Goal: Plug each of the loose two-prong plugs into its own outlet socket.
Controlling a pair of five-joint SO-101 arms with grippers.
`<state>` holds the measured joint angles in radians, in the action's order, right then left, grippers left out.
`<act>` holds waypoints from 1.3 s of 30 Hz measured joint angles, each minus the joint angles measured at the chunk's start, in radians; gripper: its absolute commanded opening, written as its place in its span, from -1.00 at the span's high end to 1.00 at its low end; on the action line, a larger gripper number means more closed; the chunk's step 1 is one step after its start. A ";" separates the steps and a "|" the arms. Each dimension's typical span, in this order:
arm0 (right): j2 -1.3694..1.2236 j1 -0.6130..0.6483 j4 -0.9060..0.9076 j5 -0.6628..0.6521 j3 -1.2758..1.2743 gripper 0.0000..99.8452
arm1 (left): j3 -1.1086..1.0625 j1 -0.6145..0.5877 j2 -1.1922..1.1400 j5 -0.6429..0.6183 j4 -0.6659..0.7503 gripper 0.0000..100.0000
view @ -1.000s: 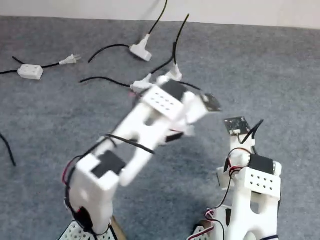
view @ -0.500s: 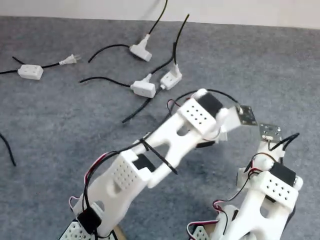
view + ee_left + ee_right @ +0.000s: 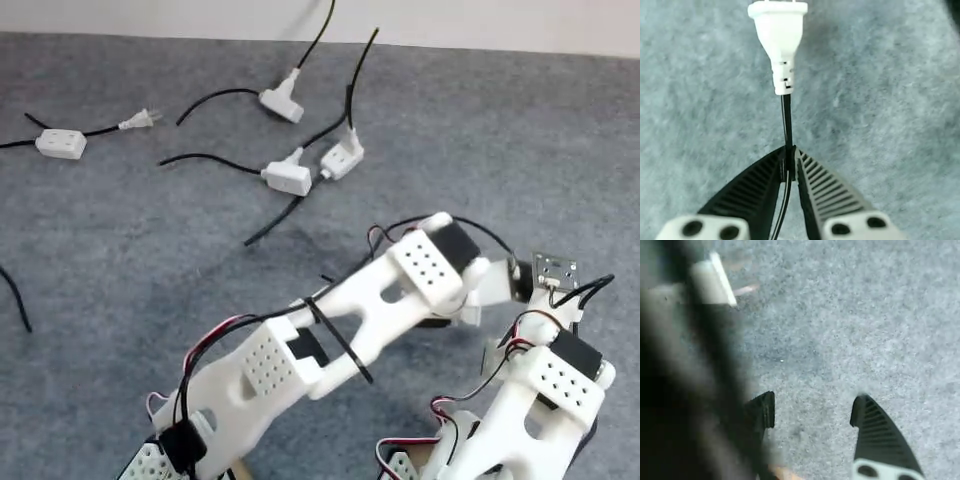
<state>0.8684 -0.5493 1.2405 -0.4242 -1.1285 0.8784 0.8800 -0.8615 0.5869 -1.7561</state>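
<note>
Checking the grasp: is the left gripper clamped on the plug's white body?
No, the left gripper is shut on the black cord, short of the white two-prong plug.

Bright, even light falls from above on the grey mat [image 3: 120, 280]. Soft, faint shadows lie under the arms [image 3: 380, 300]. The white plug [image 3: 780, 40] shows crisp. A dark shape [image 3: 685, 390] near the right wrist lens is blurred.

cord [image 3: 786, 120] in left end effector [image 3: 791, 152] | plug [image 3: 778, 35] just beyond it
</note>
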 measured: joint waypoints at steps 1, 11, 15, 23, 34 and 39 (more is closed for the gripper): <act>0.000 -0.002 0.000 -0.002 0.000 0.49 | 0.000 0.000 0.000 -0.002 0.000 0.63; 0.000 0.000 0.000 -0.048 0.000 0.49 | 0.000 -0.052 0.018 -0.087 -0.002 0.50; 0.000 0.011 0.000 -0.049 0.000 0.49 | 0.000 -0.245 0.114 -0.167 -0.002 0.50; 0.000 0.203 0.018 -0.049 0.000 0.49 | 0.000 -0.875 0.236 -0.198 -0.003 0.50; 0.000 0.535 0.118 -0.049 0.023 0.49 | 0.003 -1.633 0.169 -0.175 0.117 0.50; 0.000 0.549 0.127 -0.049 0.025 0.49 | 0.003 -1.786 0.025 -0.146 0.230 0.50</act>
<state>0.8684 0.0000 1.3679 -0.4733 -1.1040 0.8815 -0.9060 -0.8370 0.4411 -1.5259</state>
